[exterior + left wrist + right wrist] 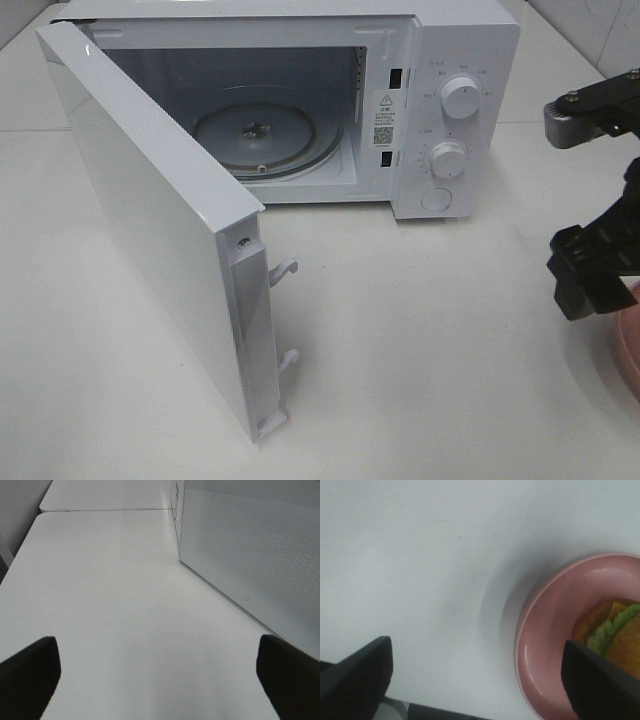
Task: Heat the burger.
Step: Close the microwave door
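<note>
the right arm (598, 235), seen beside the microwave (330, 110), is matte black and blocky. the fingers (355, 677) of both grippers are flat, dark, wedge-shaped pads with blunt ends.

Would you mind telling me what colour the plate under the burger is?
Pink. The plate shows best in the right wrist view, with the burger on it.

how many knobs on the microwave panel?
2. The upper knob sits near the top of the control panel on the microwave, right of the open cavity. The lower knob is directly below it. Under that is a flat round button, not a knob.
</note>
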Controlling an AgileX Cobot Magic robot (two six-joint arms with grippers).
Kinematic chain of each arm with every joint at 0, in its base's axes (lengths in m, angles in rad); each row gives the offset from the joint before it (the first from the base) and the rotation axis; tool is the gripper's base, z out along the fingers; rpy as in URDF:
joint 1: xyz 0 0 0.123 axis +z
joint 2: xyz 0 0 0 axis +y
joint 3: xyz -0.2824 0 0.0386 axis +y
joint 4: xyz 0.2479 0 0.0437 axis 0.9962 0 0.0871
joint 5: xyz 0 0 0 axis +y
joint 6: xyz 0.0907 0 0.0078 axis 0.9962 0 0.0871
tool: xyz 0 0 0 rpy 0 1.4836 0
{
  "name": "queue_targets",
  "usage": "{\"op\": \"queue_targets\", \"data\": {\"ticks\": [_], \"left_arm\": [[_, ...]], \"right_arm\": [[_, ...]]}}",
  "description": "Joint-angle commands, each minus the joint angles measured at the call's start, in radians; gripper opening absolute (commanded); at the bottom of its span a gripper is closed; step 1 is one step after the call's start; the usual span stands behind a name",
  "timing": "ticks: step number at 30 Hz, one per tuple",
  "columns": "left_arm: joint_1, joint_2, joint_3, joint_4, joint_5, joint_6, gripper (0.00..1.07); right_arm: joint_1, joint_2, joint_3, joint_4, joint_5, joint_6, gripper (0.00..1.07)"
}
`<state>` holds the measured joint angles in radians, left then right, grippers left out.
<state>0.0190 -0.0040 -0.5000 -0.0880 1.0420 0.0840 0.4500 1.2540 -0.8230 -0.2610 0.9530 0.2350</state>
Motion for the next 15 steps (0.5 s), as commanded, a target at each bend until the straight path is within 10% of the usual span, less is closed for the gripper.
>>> {"op": "queue_targets", "data": {"ticks": [1, 15], "left_arm": [[0.001, -0.021, 0.003, 0.001, -0.004, -0.006, 1.00], [0.001, -0.021, 0.003, 0.001, -0.004, -0.006, 1.00]], "right_arm": [[-0.003, -0.027, 0.009, 0.019, 0.032, -0.032, 0.87], [-0.003, -0.434, 0.111, 0.186, 0.144, -0.123, 0.79]]}}
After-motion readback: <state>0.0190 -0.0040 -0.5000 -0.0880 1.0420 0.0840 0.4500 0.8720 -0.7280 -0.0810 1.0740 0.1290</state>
